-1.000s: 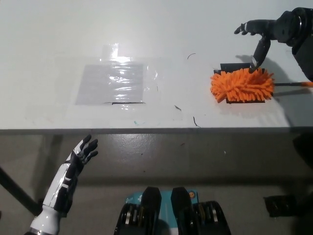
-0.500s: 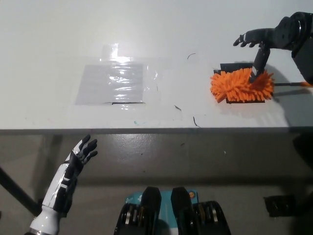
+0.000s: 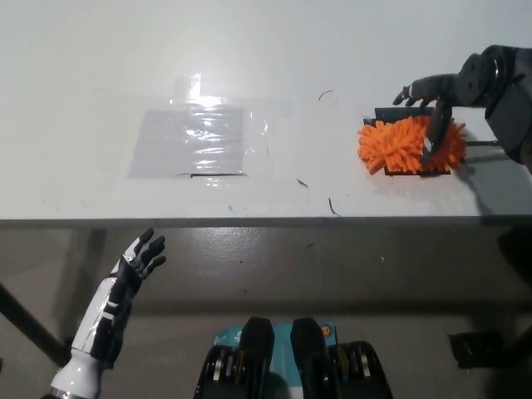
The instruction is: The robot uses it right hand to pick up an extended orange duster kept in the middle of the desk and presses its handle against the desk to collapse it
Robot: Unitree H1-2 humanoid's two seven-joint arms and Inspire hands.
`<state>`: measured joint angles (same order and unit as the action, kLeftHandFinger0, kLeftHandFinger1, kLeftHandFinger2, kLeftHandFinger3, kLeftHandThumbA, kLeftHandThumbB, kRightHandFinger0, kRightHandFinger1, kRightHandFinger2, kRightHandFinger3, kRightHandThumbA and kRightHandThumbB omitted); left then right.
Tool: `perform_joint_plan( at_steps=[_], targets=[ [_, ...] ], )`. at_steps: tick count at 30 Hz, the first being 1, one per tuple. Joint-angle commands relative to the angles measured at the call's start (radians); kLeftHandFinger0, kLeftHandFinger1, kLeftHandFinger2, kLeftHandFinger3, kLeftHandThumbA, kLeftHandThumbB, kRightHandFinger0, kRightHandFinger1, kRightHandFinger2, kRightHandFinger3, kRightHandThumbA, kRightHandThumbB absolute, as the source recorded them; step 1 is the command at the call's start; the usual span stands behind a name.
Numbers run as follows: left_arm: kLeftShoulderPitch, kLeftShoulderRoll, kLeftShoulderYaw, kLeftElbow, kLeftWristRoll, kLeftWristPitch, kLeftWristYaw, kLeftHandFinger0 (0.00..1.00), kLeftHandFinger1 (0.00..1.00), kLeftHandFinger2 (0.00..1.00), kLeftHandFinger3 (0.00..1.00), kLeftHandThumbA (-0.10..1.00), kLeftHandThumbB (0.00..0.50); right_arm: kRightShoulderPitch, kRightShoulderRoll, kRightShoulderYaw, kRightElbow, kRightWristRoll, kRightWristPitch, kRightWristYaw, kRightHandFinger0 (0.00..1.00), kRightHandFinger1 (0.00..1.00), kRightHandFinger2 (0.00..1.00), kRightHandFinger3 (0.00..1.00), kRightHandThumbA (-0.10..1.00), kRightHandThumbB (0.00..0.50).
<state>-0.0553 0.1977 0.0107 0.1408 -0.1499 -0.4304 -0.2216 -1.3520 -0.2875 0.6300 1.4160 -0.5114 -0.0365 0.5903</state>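
At the right edge of the frame the black right hand is held open, fingers spread over the orange duster, nothing yet gripped. The duster lies on the desk, its handle barely seen at the right. If the fluffy head were closed on instead of the handle, a slipping, weak hold could result. The white left hand is rested open at the lower left.

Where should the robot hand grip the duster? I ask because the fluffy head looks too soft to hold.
Probably the thin handle, which sticks out from the right of the orange duster lying flat on the desk. Come from above. The right robot hand hangs open over the head.
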Motion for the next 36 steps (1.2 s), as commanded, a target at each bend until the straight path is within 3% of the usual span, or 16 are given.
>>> perform_joint_plan(
  at_steps=[1,4,7,15,17,20,21,22,24,25,26,27,30,31,35,36],
  targets=[
    [-0.011,0.011,0.007,-0.02,-0.022,-0.038,-0.015,1.0,1.0,1.0,1.0,1.0,0.225,-0.044,-0.002,-0.019,0.005,0.002,-0.022,0.01,1.0,1.0,1.0,1.0,1.0,0.368],
    [-0.009,0.013,0.011,-0.025,-0.024,-0.036,-0.014,1.0,1.0,1.0,1.0,1.0,0.235,-0.025,0.019,0.035,0.016,-0.06,0.009,-0.034,1.0,1.0,1.0,1.0,1.0,0.444],
    [-0.018,0.013,0.012,-0.02,-0.021,-0.038,-0.015,1.0,1.0,1.0,1.0,1.0,0.231,-0.002,0.02,0.017,0.021,-0.037,-0.009,-0.052,1.0,1.0,1.0,1.0,1.0,0.389],
    [-0.017,0.015,0.015,-0.014,-0.023,-0.039,-0.017,1.0,1.0,1.0,1.0,1.0,0.233,0.009,0.039,0.002,0.029,-0.028,-0.008,-0.051,1.0,1.0,1.0,1.0,1.0,0.438],
    [-0.013,0.012,0.016,-0.021,-0.027,-0.04,-0.018,1.0,1.0,1.0,1.0,1.0,0.227,0.039,0.046,-0.008,0.028,-0.026,-0.021,-0.167,1.0,1.0,1.0,1.0,1.0,0.376],
    [-0.012,0.013,0.017,-0.021,-0.023,-0.04,-0.017,1.0,1.0,1.0,1.0,1.0,0.224,0.049,0.052,-0.024,0.027,-0.021,0.005,-0.258,1.0,1.0,1.0,1.0,0.93,0.41],
    [-0.012,0.013,0.015,-0.021,-0.023,-0.038,-0.017,1.0,1.0,1.0,1.0,1.0,0.23,0.061,0.055,-0.039,0.024,-0.015,0.0,-0.354,1.0,1.0,1.0,1.0,0.57,0.297],
    [-0.013,0.012,0.013,-0.023,-0.025,-0.034,-0.016,1.0,1.0,1.0,1.0,1.0,0.23,0.08,0.059,-0.061,0.018,-0.005,-0.006,-0.496,1.0,1.0,1.0,1.0,0.32,0.263],
    [-0.013,0.013,0.013,-0.023,-0.025,-0.034,-0.016,1.0,1.0,1.0,1.0,1.0,0.23,0.08,0.059,-0.062,0.018,-0.006,-0.007,-0.5,1.0,1.0,1.0,1.0,0.3,0.252],
    [-0.014,0.012,0.013,-0.026,-0.026,-0.031,-0.015,1.0,1.0,1.0,1.0,1.0,0.226,0.103,0.054,-0.071,0.012,-0.009,-0.07,-0.646,0.38,0.45,0.5,0.65,-0.02,0.184],
    [-0.013,0.012,0.015,-0.029,-0.029,-0.027,-0.013,1.0,1.0,1.0,1.0,1.0,0.225,0.119,0.052,-0.092,0.009,0.005,-0.115,-0.751,0.1,0.17,0.25,0.33,-0.08,0.22],
    [-0.012,0.013,0.016,-0.029,-0.033,-0.029,-0.014,1.0,1.0,1.0,1.0,1.0,0.219,0.123,0.051,-0.115,0.009,0.027,-0.126,-0.768,0.0,0.16,0.39,0.44,-0.1,0.174],
    [-0.015,0.017,0.015,-0.023,-0.031,-0.03,-0.018,1.0,1.0,1.0,1.0,1.0,0.228,0.128,0.033,-0.106,0.006,0.004,-0.167,-0.843,0.06,0.46,0.84,0.93,-0.1,0.176],
    [-0.018,0.019,0.015,-0.022,-0.032,-0.029,-0.02,1.0,1.0,1.0,1.0,1.0,0.228,0.126,0.026,-0.101,0.005,-0.006,-0.172,-0.856,0.06,0.48,0.87,1.0,-0.1,0.182],
    [-0.02,0.022,0.014,-0.021,-0.036,-0.029,-0.024,1.0,1.0,1.0,1.0,1.0,0.23,0.118,0.007,-0.1,0.006,-0.009,-0.204,-0.865,0.08,0.57,0.98,1.0,-0.1,0.18],
    [-0.021,0.021,0.015,-0.019,-0.032,-0.03,-0.022,1.0,1.0,1.0,1.0,1.0,0.23,0.113,0.005,-0.103,0.008,-0.007,-0.196,-0.864,0.09,0.56,0.95,0.97,-0.1,0.187]
  ],
)
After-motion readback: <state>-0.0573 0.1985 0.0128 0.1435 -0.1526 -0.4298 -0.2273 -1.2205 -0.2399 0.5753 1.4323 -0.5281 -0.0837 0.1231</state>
